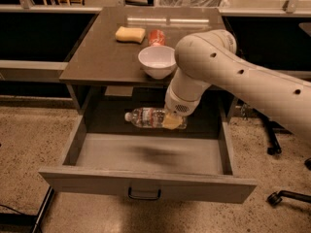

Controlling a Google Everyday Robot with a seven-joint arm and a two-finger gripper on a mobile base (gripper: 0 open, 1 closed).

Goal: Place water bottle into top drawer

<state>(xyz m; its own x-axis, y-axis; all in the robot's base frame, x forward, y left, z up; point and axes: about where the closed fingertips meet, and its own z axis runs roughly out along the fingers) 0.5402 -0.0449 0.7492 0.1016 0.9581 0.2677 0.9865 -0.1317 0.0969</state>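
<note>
Aloft over drawer [97,181], bottle [146,117] in hand [172,121]

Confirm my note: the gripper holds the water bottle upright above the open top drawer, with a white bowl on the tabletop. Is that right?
Not quite. The camera view shows the water bottle lying horizontal, not upright. The rest stands: the gripper holds it above the open top drawer, and the white bowl sits on the tabletop.

High front view; hand [172,122] central
</note>
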